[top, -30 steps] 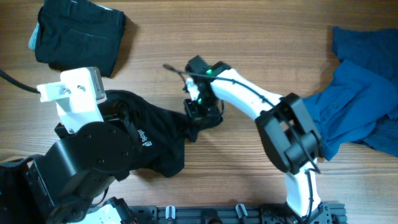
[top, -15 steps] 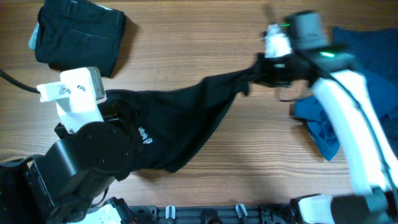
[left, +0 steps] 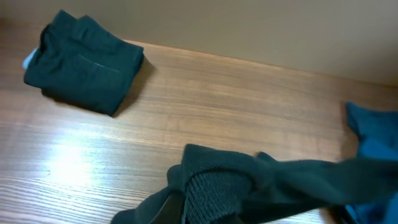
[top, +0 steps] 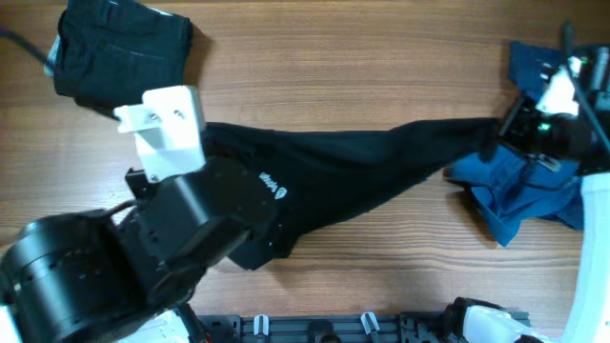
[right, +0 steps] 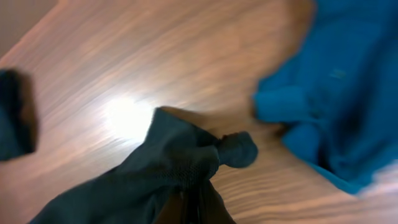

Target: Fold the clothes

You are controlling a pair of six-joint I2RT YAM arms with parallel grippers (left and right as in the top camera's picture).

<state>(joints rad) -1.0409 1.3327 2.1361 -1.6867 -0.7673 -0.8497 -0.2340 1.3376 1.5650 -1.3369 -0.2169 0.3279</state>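
Observation:
A black shirt [top: 381,162] with a small white mark [top: 274,183] is stretched in a long band across the wooden table, between my two grippers. My right gripper [top: 510,129] is shut on its right end, at the edge of a crumpled blue garment [top: 534,191]. The right wrist view shows black fabric [right: 180,162] bunched over the shut right gripper [right: 194,202]. My left gripper [left: 208,211] is shut on the shirt's ribbed collar [left: 214,190]. From overhead the left arm [top: 181,238] hides that gripper and the shirt's left part.
A folded black garment [top: 119,52] lies at the far left corner, also visible as the folded garment [left: 84,68] in the left wrist view. The blue garment [right: 339,87] fills the right side. Bare wood [top: 353,67] runs along the back.
My right gripper has pulled the shirt's end from the table's middle to the far right, drawing the shirt out long. The left arm has shifted only slightly right with its end.

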